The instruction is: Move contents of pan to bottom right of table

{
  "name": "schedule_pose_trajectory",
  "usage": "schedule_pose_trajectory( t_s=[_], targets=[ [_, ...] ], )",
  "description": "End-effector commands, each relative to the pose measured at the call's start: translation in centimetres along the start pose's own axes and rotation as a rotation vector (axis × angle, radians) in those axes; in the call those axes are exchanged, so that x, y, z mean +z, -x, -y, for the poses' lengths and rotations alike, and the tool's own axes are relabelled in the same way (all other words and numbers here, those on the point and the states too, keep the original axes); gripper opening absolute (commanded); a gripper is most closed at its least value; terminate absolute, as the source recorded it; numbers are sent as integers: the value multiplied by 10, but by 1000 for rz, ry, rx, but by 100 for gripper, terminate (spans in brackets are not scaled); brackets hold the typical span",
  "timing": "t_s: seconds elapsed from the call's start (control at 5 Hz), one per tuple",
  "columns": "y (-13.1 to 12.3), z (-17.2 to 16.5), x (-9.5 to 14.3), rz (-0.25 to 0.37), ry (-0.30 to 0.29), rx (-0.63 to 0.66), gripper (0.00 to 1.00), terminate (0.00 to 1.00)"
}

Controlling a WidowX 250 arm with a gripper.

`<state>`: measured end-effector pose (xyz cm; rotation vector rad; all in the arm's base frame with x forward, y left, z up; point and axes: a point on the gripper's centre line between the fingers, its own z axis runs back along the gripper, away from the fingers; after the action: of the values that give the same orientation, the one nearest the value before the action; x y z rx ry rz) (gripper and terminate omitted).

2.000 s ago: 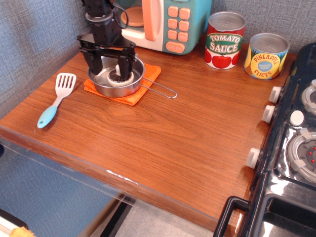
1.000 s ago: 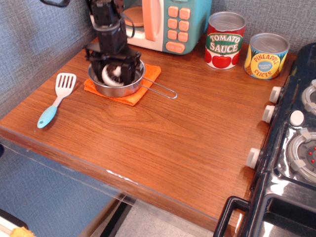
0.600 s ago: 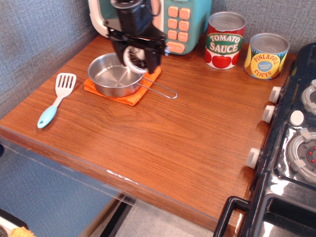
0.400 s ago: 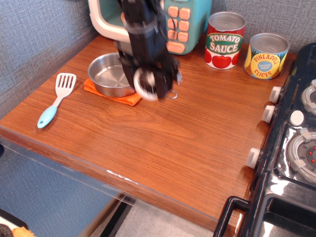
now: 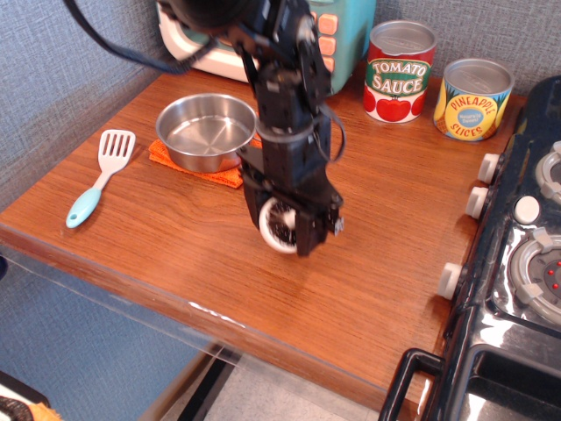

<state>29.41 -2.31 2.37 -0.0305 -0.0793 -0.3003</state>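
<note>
My gripper (image 5: 282, 230) is shut on the toy mushroom (image 5: 279, 226), whose white rim and dark gills face the camera. It holds the mushroom just above the middle of the wooden table (image 5: 377, 263), toward the front. The steel pan (image 5: 207, 132) stands empty on an orange cloth (image 5: 195, 165) at the back left, behind and left of the gripper. The arm hides the pan's wire handle.
A white spatula with a blue handle (image 5: 98, 175) lies at the left. A tomato sauce can (image 5: 399, 70) and a pineapple can (image 5: 472, 98) stand at the back right. A toy microwave (image 5: 326, 39) is behind the arm. The black toy stove (image 5: 517, 263) borders the right edge.
The gripper closed on the mushroom in the pan, lifted it out, and carried it right and toward the front of the table. The pan now stands empty.
</note>
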Motion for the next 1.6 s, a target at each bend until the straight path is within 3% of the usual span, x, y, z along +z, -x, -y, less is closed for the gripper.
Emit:
schedule_pose_trajectory(
  t_s=[0.0,0.2,0.4,0.8,1.2,1.4],
  targets=[
    [-4,22,-5,25,5,-201,0,0],
    [-2,35,-4,34,6,-279,0,0],
    [0,36,-3,29,8,-259,100,0],
    [0,32,11,55,1,-228,100,0],
    [9,11,68,169,-56,-86,100,0],
    [16,-6,95,193,-129,40,100,0]
  ],
)
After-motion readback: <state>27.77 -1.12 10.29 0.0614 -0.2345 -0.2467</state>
